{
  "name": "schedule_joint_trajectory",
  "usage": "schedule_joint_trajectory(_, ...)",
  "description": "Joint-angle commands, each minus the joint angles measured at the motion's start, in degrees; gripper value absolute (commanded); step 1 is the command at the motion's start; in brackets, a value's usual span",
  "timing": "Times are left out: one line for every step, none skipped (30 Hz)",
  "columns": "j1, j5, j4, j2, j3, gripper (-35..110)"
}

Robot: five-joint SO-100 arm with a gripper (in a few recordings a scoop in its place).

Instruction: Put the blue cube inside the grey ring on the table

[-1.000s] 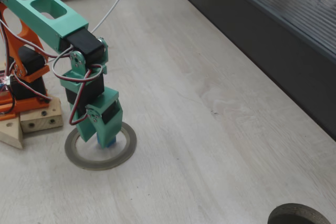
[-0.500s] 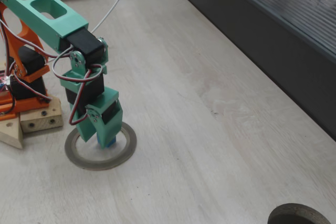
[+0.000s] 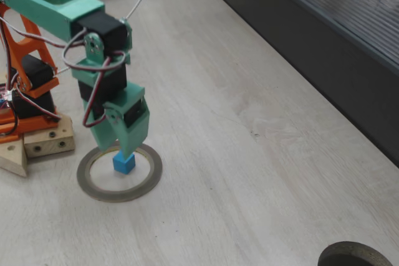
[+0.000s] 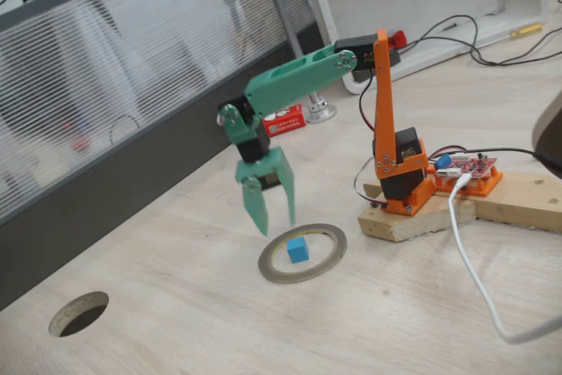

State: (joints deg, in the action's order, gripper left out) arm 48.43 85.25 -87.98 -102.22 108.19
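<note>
The blue cube (image 4: 298, 249) sits inside the grey ring (image 4: 303, 254) (clear of its rim); claw (image 4: 278, 227) above, spread, empty.

Your arm (image 4: 299, 76) reaches forward and bends down; the claw (image 4: 274, 217) hangs spread apart, holding nothing.

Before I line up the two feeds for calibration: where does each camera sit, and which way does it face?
A fixed view: high over the table, looking steeply down along it; the base sits at left, the gripper is open above the blue cube inside the grey ring.
Another fixed view: lower, from the table's far side, facing the base at right.
Both show the cube, ring and gripper.
</note>
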Motion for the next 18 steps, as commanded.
schedule_joint_trajectory(-0.2, 0.0, -4.7, -1.6, -6.2, 31)
schedule_joint_trajectory(-0.2, 0.0, -5.5, -1.6, -7.0, 31)
schedule_joint_trajectory(-0.2, 0.0, -6.2, -1.6, -7.6, 31)
schedule_joint_trajectory(-0.2, 0.0, -6.9, -1.6, -8.0, 31)
schedule_joint_trajectory(-0.3, 0.0, -7.6, -1.6, -8.1, 31)
schedule_joint_trajectory(-0.3, 0.0, -8.3, -1.6, -8.1, 31)
schedule_joint_trajectory(-0.3, 0.0, -8.7, -1.6, -7.9, 31)
schedule_joint_trajectory(-0.3, 0.2, -9.1, -1.6, -7.8, 31)
schedule_joint_trajectory(-0.3, 0.2, -9.1, -1.6, -7.8, 31)
schedule_joint_trajectory(-0.3, 0.3, -9.2, -1.6, -7.6, 31)
schedule_joint_trajectory(-0.3, 0.3, -9.2, -1.6, -7.4, 31)
schedule_joint_trajectory(-0.3, 0.3, -9.2, -1.6, -7.3, 31)
schedule_joint_trajectory(-0.3, 0.3, -9.2, -1.6, -7.2, 31)
schedule_joint_trajectory(-0.3, 0.3, -9.2, -1.6, -7.2, 31)
schedule_joint_trajectory(-0.3, 0.2, -9.2, -1.6, -7.2, 31)
schedule_joint_trajectory(0.1, 0.4, -9.2, -1.6, -7.2, 31)
schedule_joint_trajectory(0.2, 0.4, -9.2, -1.6, -7.2, 31)
schedule_joint_trajectory(0.2, 0.4, -9.2, -1.6, -7.2, 31)
